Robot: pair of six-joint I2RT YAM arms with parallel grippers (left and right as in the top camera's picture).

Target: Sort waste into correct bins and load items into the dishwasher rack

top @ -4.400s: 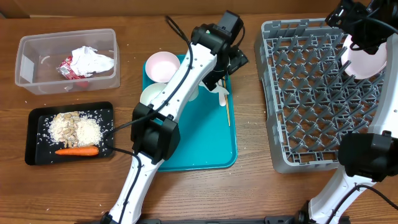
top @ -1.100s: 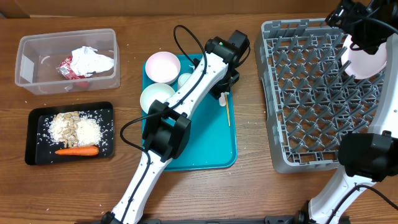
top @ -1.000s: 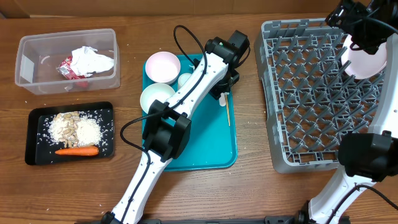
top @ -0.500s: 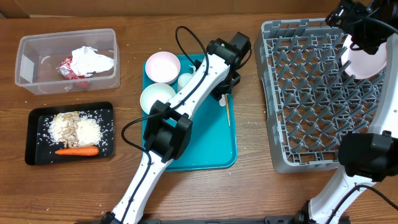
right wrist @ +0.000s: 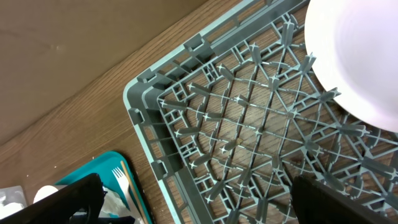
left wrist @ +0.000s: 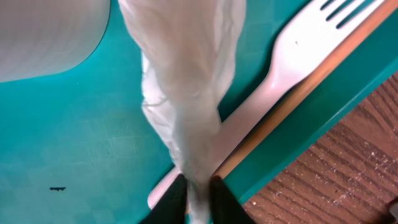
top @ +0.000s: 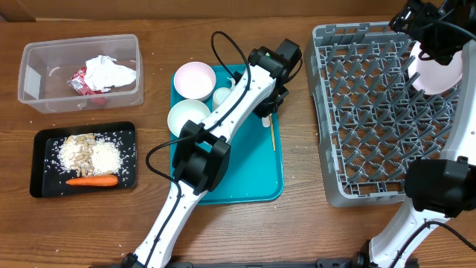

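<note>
In the left wrist view my left gripper (left wrist: 198,202) sits at the bottom edge; its 2 black fingertips are pinched almost together on a twist of crumpled white napkin (left wrist: 186,81) that runs up the middle of the frame. Right of it the white fork (left wrist: 292,56) lies flat on the teal tray (left wrist: 74,143), with the wooden stick (left wrist: 311,83) touching its far side, along the tray's raised edge.

My right gripper (right wrist: 205,199) has its jaws spread wide with nothing between them; it hangs over the grey rack (right wrist: 236,124), and the plate (right wrist: 354,62) stands in the rack at the upper right of that frame.

Overhead, 2 bowls (top: 193,80) and the cup (top: 222,95) crowd the tray's upper left; its lower half is bare teal. Only a narrow strip of table (top: 301,149) separates the tray's right rim from the rack's left wall.

At upper left the clear tub (top: 30,82) holds a white paper wad (top: 111,71) and the red wrapper (top: 82,82); its print is too small to read. Below it, the black tray (top: 41,186) carries food scraps (top: 89,154) and the carrot (top: 92,180).
</note>
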